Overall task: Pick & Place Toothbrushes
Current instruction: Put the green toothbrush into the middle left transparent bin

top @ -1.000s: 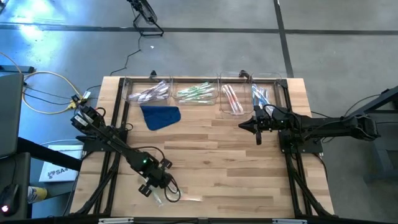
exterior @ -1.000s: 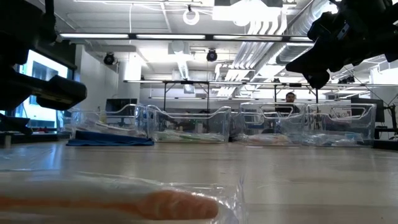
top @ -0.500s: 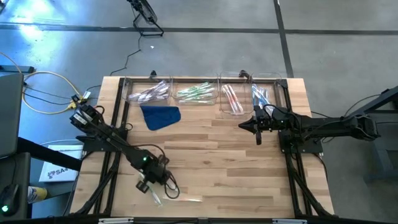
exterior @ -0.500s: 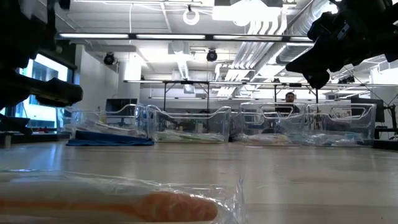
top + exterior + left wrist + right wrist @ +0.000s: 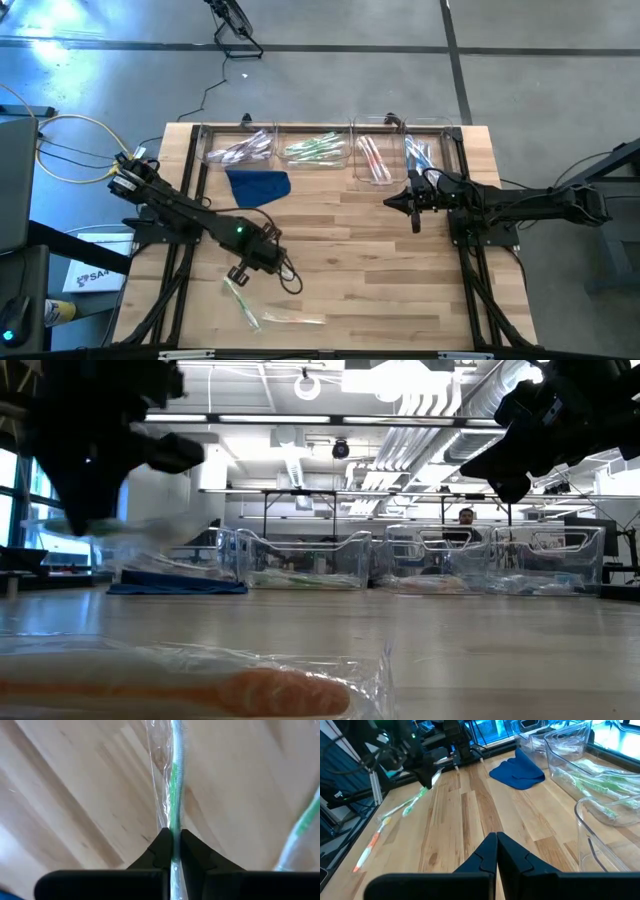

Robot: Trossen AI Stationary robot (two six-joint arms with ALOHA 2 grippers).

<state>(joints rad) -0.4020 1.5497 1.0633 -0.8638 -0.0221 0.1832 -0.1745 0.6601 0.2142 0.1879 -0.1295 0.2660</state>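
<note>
Wooden table (image 5: 380,260) near the front edge: the left gripper (image 5: 172,842) pinches a wrapped green toothbrush (image 5: 174,795) by one end, lifted. Light, stiff, with slippery crinkly wrap, it likely holds best mid-handle. The right gripper (image 5: 414,212) hovers shut, empty, near the bins (image 5: 330,150).

Green wrapped toothbrush (image 5: 174,795) pinched in left fingers (image 5: 162,851), hanging above surface. Orange one (image 5: 200,690) flat near front edge. Another green one on the table, rest sorted in bins along back edge.
</note>
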